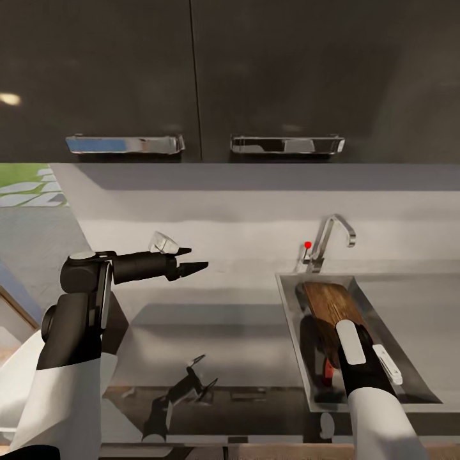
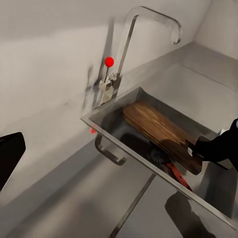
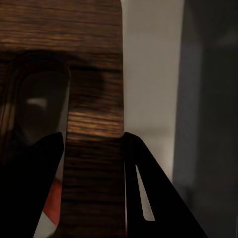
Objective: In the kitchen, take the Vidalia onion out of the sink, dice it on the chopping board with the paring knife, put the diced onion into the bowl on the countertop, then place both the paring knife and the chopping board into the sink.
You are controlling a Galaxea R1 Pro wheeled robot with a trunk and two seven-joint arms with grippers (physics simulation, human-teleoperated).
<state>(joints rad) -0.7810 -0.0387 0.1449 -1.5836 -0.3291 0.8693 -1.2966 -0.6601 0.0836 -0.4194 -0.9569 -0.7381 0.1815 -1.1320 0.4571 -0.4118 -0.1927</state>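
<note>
The steel sink is set in the countertop at the right, below its chrome tap. The brown chopping board leans tilted inside the basin. My right gripper is shut on the strip beside the board's slot handle, with one finger through the slot. Under the board's near end the paring knife's red handle lies on the basin floor by the drain. My left gripper hangs open and empty above the countertop, left of the sink. The bowl and onion are out of view.
Dark upper cabinets with chrome handles hang close above. A pale wall runs behind the countertop. The flat drainboard extends right of the basin. The tap's red knob sits at the basin's back corner.
</note>
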